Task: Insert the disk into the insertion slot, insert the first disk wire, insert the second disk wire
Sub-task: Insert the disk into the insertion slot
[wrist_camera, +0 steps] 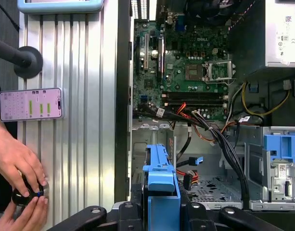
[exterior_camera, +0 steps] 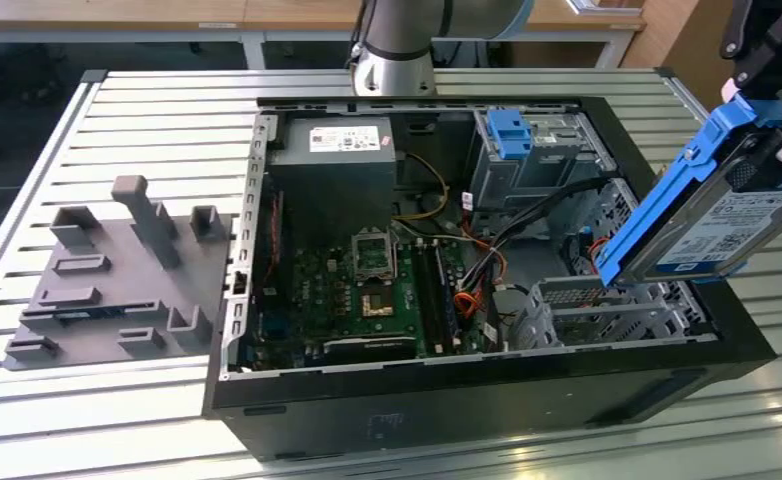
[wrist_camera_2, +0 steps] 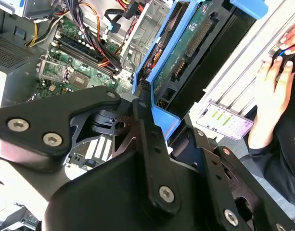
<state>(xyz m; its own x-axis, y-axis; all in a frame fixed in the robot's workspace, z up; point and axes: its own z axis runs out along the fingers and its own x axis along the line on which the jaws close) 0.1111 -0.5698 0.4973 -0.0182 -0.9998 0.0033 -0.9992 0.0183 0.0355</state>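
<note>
Disk [exterior_camera: 727,205]: one, held in claw [wrist_camera: 161,212] above one insertion slot [exterior_camera: 589,312]

This looks like a robotics lab. An opened computer tower [exterior_camera: 471,400] sits on a slatted aluminium desk [exterior_camera: 151,130].

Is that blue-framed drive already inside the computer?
No, the gripper holds the disk tilted in the air above the open case, not in the insertion slot.
</note>
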